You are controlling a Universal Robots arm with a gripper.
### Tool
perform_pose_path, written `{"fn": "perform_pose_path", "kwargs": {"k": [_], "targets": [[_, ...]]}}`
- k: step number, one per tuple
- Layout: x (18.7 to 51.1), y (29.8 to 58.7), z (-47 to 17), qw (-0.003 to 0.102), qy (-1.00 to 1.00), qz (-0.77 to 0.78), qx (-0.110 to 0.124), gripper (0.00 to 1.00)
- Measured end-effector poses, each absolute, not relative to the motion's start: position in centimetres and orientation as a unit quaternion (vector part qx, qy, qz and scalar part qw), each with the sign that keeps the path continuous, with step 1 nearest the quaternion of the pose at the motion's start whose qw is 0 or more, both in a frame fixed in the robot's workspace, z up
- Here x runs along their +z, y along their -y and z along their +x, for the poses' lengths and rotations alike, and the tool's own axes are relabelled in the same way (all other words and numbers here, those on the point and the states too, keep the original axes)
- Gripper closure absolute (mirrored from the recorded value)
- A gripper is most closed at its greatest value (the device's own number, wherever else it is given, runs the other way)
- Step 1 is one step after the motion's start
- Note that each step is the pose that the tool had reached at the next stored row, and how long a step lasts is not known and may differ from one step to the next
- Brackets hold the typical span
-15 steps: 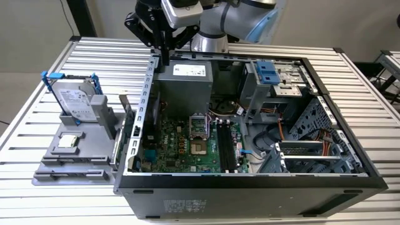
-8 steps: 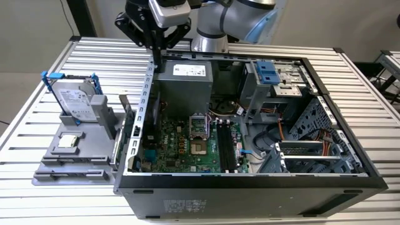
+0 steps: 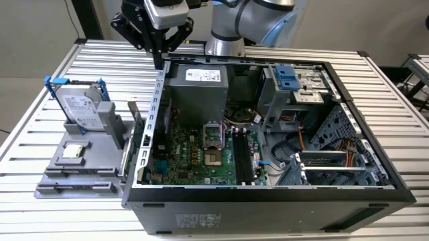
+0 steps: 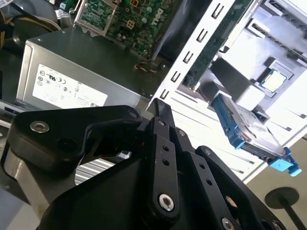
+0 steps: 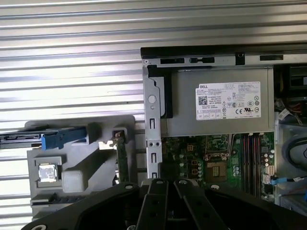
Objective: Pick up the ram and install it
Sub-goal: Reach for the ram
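One pincer (image 3: 158, 63), pinched narrow and empty, hangs above the case wall (image 3: 158, 100), ram (image 5: 122, 160) nearby.

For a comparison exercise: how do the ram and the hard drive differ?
The ram is a thin green board; the hard drive is a silver box with blue rails. The ram stands beside the case; the hard drive farther out. Both stand on edge in the grey holder.

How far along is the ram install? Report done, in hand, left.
Done: nothing visible; the ram stands on edge in the grey holder beside the open case. In hand: nothing; the hand is shut and empty, above the case's wall near the power supply. Left: both pickup and install; the motherboard's black slots look empty.
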State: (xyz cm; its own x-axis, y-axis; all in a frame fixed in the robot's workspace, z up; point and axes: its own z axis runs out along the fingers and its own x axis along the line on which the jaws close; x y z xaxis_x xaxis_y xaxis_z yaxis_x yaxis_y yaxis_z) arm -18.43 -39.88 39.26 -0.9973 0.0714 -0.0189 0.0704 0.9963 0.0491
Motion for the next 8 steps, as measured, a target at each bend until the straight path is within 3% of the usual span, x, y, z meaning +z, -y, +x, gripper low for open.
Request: {"fn": "perform_pose_path", "kwargs": {"k": [8], "targets": [[39.3, 39.9, -20.3, 0.010, -0.999, 0.035, 0.024, 1.00]]}}
